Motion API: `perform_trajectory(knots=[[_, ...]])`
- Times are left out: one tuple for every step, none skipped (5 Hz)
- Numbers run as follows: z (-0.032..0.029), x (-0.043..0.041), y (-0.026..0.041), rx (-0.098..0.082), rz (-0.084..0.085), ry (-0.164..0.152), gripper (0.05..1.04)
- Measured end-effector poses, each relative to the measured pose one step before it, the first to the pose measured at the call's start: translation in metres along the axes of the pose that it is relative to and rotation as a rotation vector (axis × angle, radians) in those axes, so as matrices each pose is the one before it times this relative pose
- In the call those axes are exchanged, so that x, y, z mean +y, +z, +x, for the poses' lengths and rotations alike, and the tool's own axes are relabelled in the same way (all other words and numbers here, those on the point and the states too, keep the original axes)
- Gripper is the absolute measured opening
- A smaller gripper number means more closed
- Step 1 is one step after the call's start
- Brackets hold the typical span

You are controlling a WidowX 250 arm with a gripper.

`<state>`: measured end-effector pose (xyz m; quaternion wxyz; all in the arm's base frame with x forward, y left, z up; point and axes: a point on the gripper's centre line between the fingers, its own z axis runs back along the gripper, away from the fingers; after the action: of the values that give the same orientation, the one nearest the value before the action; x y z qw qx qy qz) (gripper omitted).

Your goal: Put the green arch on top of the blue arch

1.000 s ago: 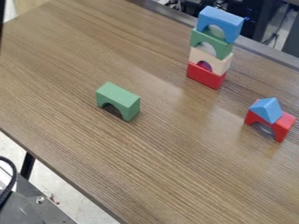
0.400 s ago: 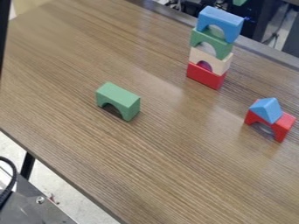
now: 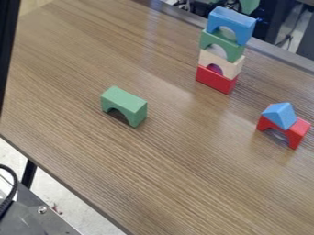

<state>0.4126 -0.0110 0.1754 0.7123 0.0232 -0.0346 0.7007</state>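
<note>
Arm farther in — steep, left edge

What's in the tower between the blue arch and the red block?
In the camera view, a green arch sits directly beneath the blue arch, then a cream arch above the red block; something purple shows in the cream arch's opening.

**Plain Colours, Streaked Brown**

Loose arch, green; topmost stacked arch, blue; second arch, green; third arch, cream; bottom block, red; wedge, blue; arch under wedge, red; table, brown with darker wood grain; cable, black
</note>
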Motion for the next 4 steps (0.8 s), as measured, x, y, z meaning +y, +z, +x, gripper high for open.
perform_trajectory(knots=[[-0.00038,0.00091,-0.00337,-0.0034,0.0074,0.0022,0.56],[-0.00222,0.00019,-0.00098,0.0015,0.0012,-0.0051,0.56],[-0.00251,0.00098,-0.00017,-0.0002,0.0056,-0.0062,0.56],[-0.00158,-0.0007,-0.00024,0.0013,0.006,-0.0028,0.602]])
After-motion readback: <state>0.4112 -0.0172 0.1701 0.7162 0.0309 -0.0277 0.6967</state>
